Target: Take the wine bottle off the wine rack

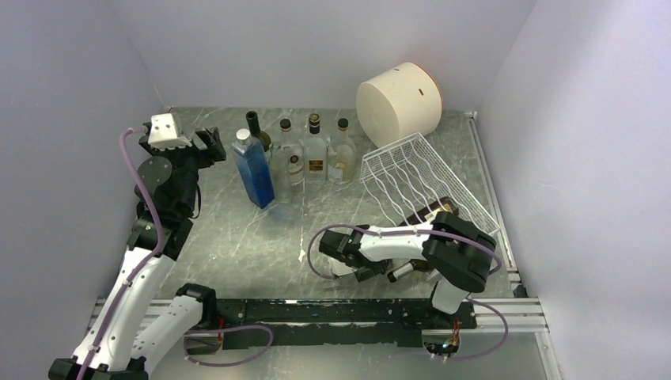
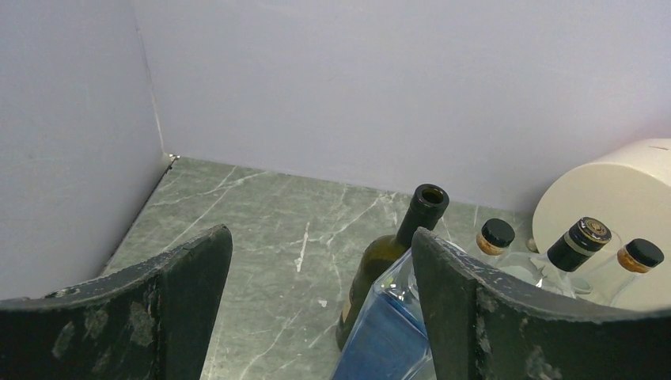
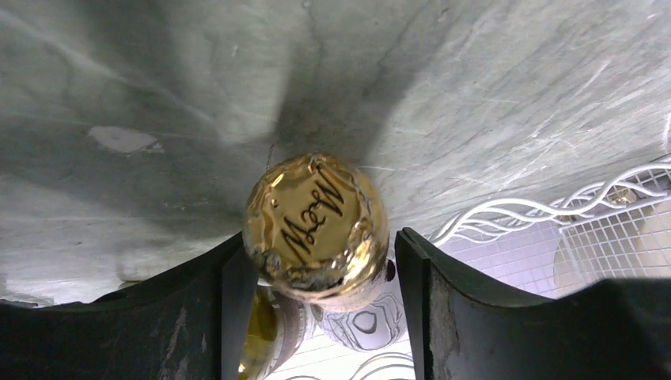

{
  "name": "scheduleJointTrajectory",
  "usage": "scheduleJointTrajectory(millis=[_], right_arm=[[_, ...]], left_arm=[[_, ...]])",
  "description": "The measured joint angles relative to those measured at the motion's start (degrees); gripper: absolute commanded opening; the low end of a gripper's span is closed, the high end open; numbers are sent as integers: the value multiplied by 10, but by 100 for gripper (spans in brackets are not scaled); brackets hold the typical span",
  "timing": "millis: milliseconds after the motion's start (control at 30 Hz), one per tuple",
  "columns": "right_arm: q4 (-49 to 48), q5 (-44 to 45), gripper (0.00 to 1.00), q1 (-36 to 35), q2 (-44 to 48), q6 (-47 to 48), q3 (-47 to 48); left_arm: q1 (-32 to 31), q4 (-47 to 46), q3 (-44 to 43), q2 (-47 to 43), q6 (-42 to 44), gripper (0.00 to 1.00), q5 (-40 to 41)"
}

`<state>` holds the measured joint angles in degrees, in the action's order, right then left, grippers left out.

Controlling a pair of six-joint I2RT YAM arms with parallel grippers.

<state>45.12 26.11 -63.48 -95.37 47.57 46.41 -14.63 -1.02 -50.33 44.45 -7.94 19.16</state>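
Note:
The white wire wine rack (image 1: 419, 178) stands tilted at the right of the table, and its wavy wires also show in the right wrist view (image 3: 554, 229). The wine bottle (image 1: 431, 214) lies in its near end, its neck pointing left, toward the middle of the table. In the right wrist view its gold foil top (image 3: 316, 214) faces the camera between my fingers. My right gripper (image 1: 378, 273) (image 3: 320, 253) straddles that top: the left finger touches the foil and a thin gap shows at the right finger. My left gripper (image 1: 207, 142) (image 2: 320, 253) is open and empty, held high at the far left.
A blue square bottle (image 1: 255, 169) (image 2: 396, 332), a dark green bottle (image 1: 257, 131) (image 2: 388, 261) and four clear bottles (image 1: 315, 154) stand at the back. A big cream cylinder (image 1: 398, 103) (image 2: 609, 206) lies behind the rack. Walls close in on three sides.

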Motion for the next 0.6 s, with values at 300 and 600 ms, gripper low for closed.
scheduleJointTrajectory(millis=[300, 600], right_arm=[[-4, 17, 34, 0, -25, 12, 12], [-9, 3, 18, -7, -31, -3, 40]], left_arm=[[0, 0, 0, 0, 0, 88, 0], [0, 0, 0, 2, 0, 87, 0]])
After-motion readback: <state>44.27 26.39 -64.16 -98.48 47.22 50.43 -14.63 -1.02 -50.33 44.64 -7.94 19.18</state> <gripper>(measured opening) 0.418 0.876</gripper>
